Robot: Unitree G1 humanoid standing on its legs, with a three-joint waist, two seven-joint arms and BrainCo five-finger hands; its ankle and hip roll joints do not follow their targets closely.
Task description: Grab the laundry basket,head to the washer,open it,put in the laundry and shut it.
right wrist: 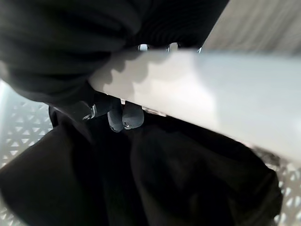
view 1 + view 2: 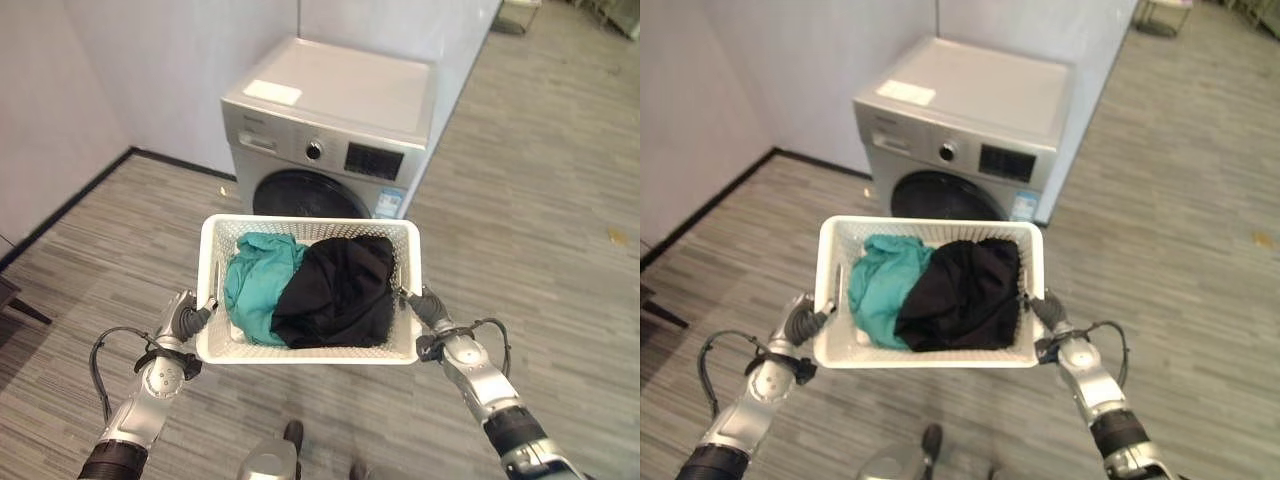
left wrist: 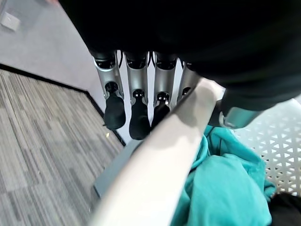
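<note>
The white laundry basket [image 2: 308, 350] is held off the floor between both hands, in front of the washer [image 2: 330, 130], whose round door [image 2: 305, 195] looks closed. The left hand [image 2: 190, 318] grips the basket's left rim: in its wrist view the fingers [image 3: 134, 106] hang down the outside of the rim while the thumb hooks inside. The right hand [image 2: 425, 305] clamps the right rim, its fingertips [image 1: 126, 115] curled through the handle slot into the basket against the black garment [image 2: 340, 290]. A teal garment [image 2: 255, 285] lies beside the black one, filling the left half.

The carry is under way and the door is not yet opened. The main risk, as I judge it, is the grip: the left hand pinches only a thin smooth rim, so a jolt while walking could let one side slip and tip the clothes onto the floor [image 2: 560, 220]. The basket also hangs in front of the door, so coming closer could bump it against the washer, and freeing a hand for the door means setting the basket down first.
</note>
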